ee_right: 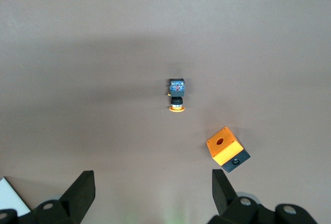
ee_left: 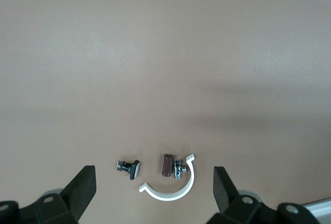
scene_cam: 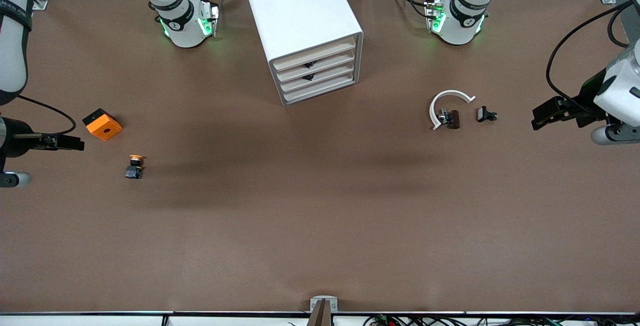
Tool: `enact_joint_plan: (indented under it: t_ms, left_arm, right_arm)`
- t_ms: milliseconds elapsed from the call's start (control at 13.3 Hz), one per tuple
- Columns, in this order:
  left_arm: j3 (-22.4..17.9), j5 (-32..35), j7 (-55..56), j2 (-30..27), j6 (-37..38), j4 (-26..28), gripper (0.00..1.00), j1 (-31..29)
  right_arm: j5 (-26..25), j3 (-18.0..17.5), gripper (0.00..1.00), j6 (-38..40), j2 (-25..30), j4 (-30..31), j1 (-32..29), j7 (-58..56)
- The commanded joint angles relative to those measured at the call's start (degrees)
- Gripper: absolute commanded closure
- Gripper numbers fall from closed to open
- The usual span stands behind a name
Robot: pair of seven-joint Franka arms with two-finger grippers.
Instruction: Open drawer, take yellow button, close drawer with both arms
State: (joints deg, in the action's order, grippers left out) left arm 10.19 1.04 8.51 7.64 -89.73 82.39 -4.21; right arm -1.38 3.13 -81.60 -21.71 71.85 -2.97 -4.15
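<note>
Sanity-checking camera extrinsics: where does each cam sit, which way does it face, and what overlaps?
Front: high across the table, facing both bases; shows cabinet, left gripper, right gripper.
Left wrist: on the left arm, looking down at table past its open fingers; sees white clamp, bolt.
Right wrist: same, open fingers; sees button, orange block.
Shared: front also shows clamp, button, block.
</note>
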Motion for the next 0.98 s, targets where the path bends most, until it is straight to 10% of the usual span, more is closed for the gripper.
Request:
enact_joint_plan:
  t_ms: [0, 905]
  left_arm:
    - [0.5, 1.1, 0.2, -0.5, 0.7, 1.0, 0.0, 0.1]
    - [0.1, 0.5, -0.9, -6.3, 0.9, 4.1, 0.0, 0.2]
  right_arm:
    - [-1.3, 0.5, 0.0, 1.3, 2.6, -1.9, 0.4, -0.8]
    - [0.0, -0.1, 0.0, 4.9, 10.4, -0.8, 0.2, -0.2]
